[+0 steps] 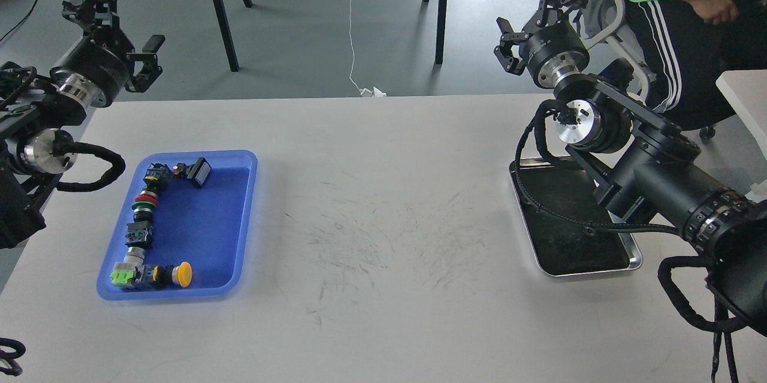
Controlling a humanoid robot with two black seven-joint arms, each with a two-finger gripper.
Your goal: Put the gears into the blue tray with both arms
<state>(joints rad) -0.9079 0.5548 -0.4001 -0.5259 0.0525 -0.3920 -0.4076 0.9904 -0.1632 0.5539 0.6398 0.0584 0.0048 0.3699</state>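
- Currently, head view: shallow rectangular blue plastic tray on the left part of the white table, silver metal tray with black inside on the right part, well apart.
- Tiny black toothed gears: none made out anywhere; possibly lost against the silver tray's black floor or hidden behind the right arm, cannot tell.
- Left gripper: raised beyond the table's far-left edge, fingers spread wide, nothing held.
- Right gripper: raised beyond the far right edge, well behind the silver tray, fingers spread, nothing held.
- Handling, judged: gears likely light, rigid, not fragile, lying flat and easy to flick away; best pinched across the toothed rim with fingertips only, slow close.
- Counts: gears seen, zero; blue tray, one; silver tray, one; grippers, two; coloured push-button switches in the blue tray, about six along its left and near sides, packed close so count uncertain.
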